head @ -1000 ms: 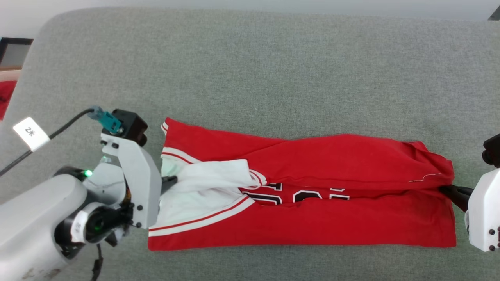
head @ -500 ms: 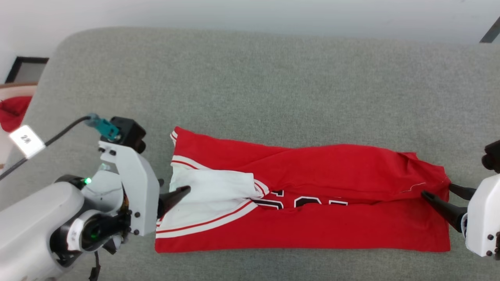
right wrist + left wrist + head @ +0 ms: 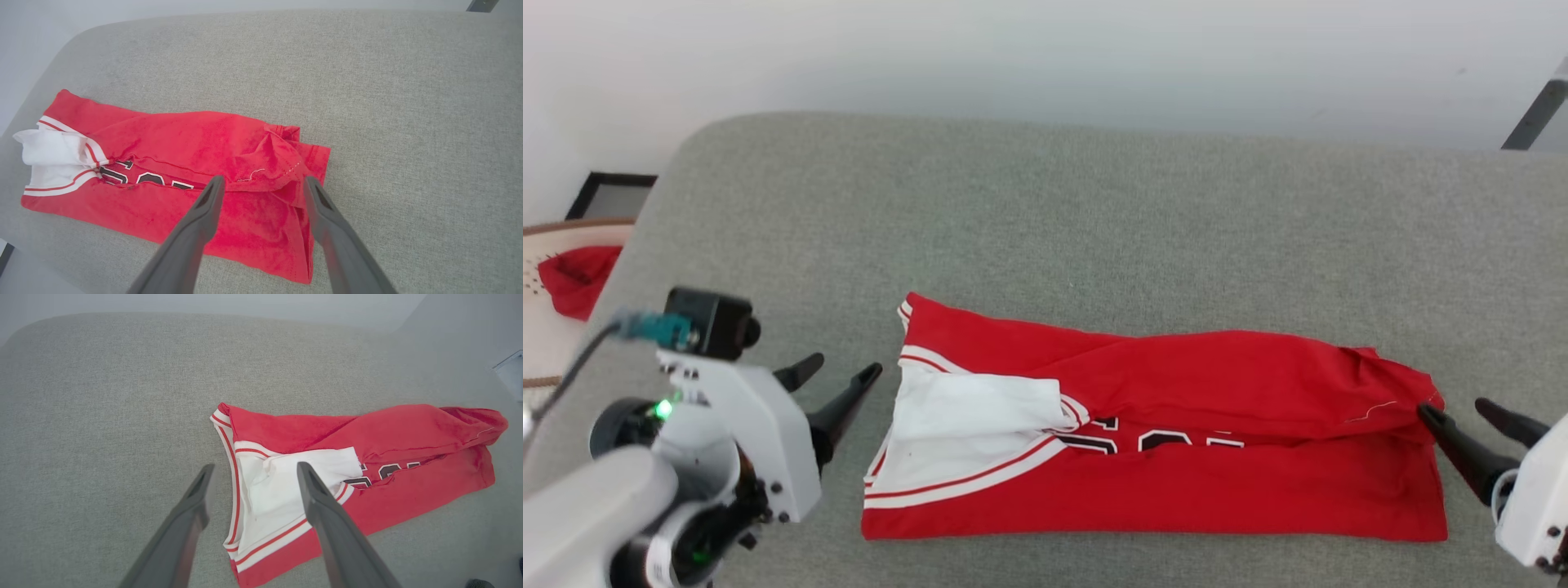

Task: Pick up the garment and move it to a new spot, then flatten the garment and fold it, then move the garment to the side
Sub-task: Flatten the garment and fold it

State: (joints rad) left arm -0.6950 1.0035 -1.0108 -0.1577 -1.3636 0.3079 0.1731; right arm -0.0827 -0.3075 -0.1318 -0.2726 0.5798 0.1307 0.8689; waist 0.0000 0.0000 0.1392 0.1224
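- The grey upholstered cushion point(image 3: 1094, 220) spans the head view, with a pale wall behind it.
- The red jersey point(image 3: 1176, 490) lies on the near half of the cushion. It is folded lengthwise into a long band that runs left to right. Its far flap is turned over the front, so only the tops of the black, white-outlined characters point(image 3: 1152, 443) show.
- The left arm's pale forearm point(image 3: 588, 506) comes in from the lower left corner. Its wrist is bent so the fingers point up and to the right, toward the jersey's sleeve end.
- The left gripper point(image 3: 845, 365) has its claw released and spread wide, holding nothing. It sits just beside the striped trim and apart from it. In the left wrist view, one finger point(image 3: 327, 514) crosses in front of the white cloth.
- The right gripper point(image 3: 1454, 406) reaches in from the lower right, fingers angled up and to the left. Its claw is also released and empty. In the right wrist view, the fingers straddle the rumpled hem. I cannot tell whether a tip touches the cloth.
- A beige laundry basket point(image 3: 547, 237) stands off the cushion's left edge.
- A plain red cloth point(image 3: 576, 278) lies inside the basket.
- The white sleeve point(image 3: 972, 408) is tucked flat at the jersey's left end.
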